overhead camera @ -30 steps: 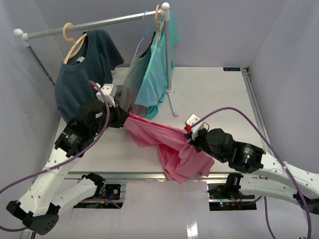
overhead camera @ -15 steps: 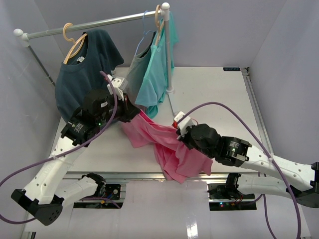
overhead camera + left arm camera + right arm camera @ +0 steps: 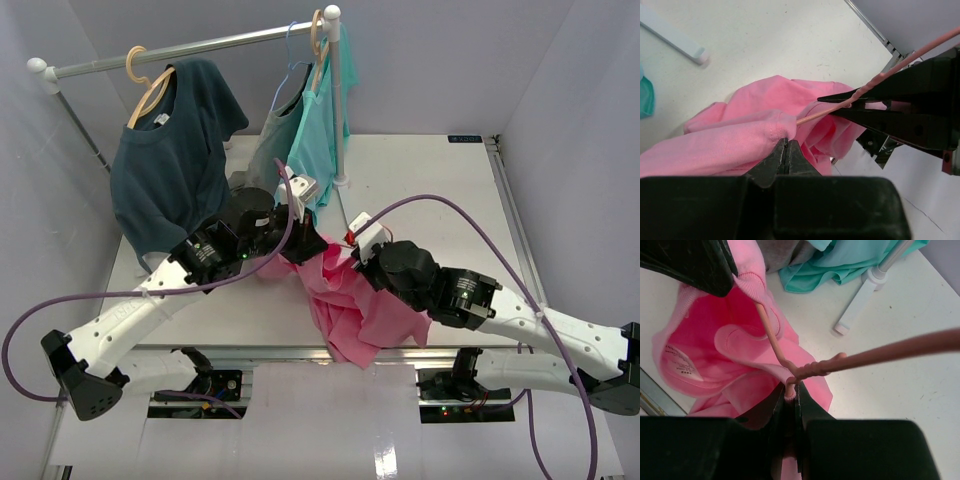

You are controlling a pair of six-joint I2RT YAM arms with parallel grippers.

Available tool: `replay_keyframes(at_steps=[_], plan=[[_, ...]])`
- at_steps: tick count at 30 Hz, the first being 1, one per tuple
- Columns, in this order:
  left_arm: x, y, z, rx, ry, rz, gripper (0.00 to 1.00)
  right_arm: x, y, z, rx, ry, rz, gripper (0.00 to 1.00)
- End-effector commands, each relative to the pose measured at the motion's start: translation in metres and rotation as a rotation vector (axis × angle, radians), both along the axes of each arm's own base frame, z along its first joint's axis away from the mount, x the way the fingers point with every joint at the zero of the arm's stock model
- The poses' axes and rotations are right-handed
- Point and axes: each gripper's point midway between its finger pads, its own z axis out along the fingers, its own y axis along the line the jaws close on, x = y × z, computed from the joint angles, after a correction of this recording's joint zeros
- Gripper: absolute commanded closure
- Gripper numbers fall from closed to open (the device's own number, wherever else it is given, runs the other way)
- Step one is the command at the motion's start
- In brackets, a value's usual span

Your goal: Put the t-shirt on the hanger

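The pink t-shirt [image 3: 350,312] hangs bunched between my two grippers and spills over the table's front edge. My left gripper [image 3: 312,245] is shut on a ribbed edge of the t-shirt [image 3: 715,150], its jaws [image 3: 786,141] pressed together. My right gripper [image 3: 352,262] is shut on the thin pink hanger [image 3: 825,367], just below its twisted neck, with pink fabric [image 3: 700,355] pinched alongside. One hanger arm runs up into the shirt's opening beside the left fingers [image 3: 695,260]. In the left wrist view the hanger wire [image 3: 875,80] crosses the right gripper's black fingers [image 3: 900,117].
A clothes rack rail [image 3: 200,45] spans the back. A dark navy shirt [image 3: 170,150] hangs from it on a wooden hanger, and a turquoise shirt [image 3: 318,150] with a grey one hangs near the white post [image 3: 860,300]. The table's front edge [image 3: 250,350] lies just below the shirt.
My left gripper has swung right and forward with the shirt edge, closing in on the right gripper. The right gripper shifted left and back with the hanger. The shirt has bunched up.
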Motion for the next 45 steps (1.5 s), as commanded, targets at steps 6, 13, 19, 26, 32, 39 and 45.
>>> replay_keyframes(at_steps=[6,13,19,26,32,39,45], plan=[[-0.014,0.004,0.043,-0.038,-0.197,-0.122,0.06,-0.005,0.001,0.032,0.198,-0.058,0.047,0.92],[0.001,0.034,0.075,0.107,-0.325,-0.042,0.03,-0.023,-0.002,0.028,0.236,-0.048,0.139,0.92],[-0.008,0.054,0.048,0.311,-0.397,-0.175,0.19,-0.037,-0.003,0.029,0.244,-0.007,0.201,0.92],[-0.041,0.046,0.023,0.328,-0.419,-0.451,0.22,-0.052,0.001,0.036,0.228,0.027,0.291,0.92],[-0.046,0.039,0.016,0.311,-0.408,-0.510,0.23,-0.056,0.005,0.047,0.241,0.019,0.326,0.92],[-0.061,0.028,-0.004,0.276,-0.354,-0.617,0.29,-0.057,0.013,0.063,0.256,0.012,0.357,0.92],[-0.057,0.024,-0.021,0.304,-0.326,-0.628,0.62,-0.063,0.016,0.077,0.282,-0.006,0.400,0.92]])
